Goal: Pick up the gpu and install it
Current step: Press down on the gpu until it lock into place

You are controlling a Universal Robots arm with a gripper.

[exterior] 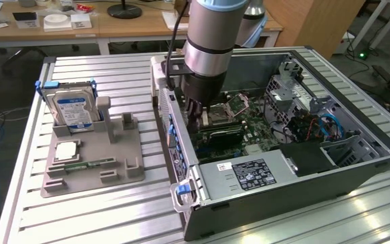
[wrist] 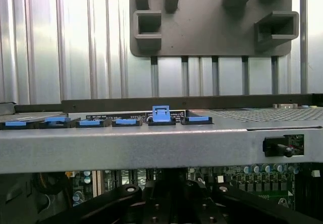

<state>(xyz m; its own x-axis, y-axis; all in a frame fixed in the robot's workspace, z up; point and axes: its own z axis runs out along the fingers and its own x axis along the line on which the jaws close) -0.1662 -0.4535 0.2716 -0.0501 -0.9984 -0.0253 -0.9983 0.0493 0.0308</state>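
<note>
In the exterior view, the arm reaches down into the open computer case (exterior: 357, 162) lying on its side on the slatted tabletop (exterior: 114, 213). The gripper (exterior: 198, 118) is low over the motherboard (exterior: 249, 124), its fingers drawn together — and just under them, standing on edge in the slot area, sits the gpu (exterior: 221, 135), a dark cooler face and a thin green board edge showing. Whether the fingers pinch its top edge cannot be made out. To the exterior view's left, well apart from the case, a grey holder (exterior: 93, 162) carries the hard drive (exterior: 74, 110) upright and a memory stick (exterior: 87, 164) standing on its long edge.

In the wrist view, the gripper's black body (wrist: 166, 204) hangs inside the case behind the rear panel's rail (wrist: 151, 148), where a row of blue clips (wrist: 160, 114) runs; the holder (wrist: 212, 17) lies beyond on the tabletop.

The gpu looks light and stiff but fragile — a bare board best held by its long upper edge or cooler block, not by components or the contact edge.
</note>
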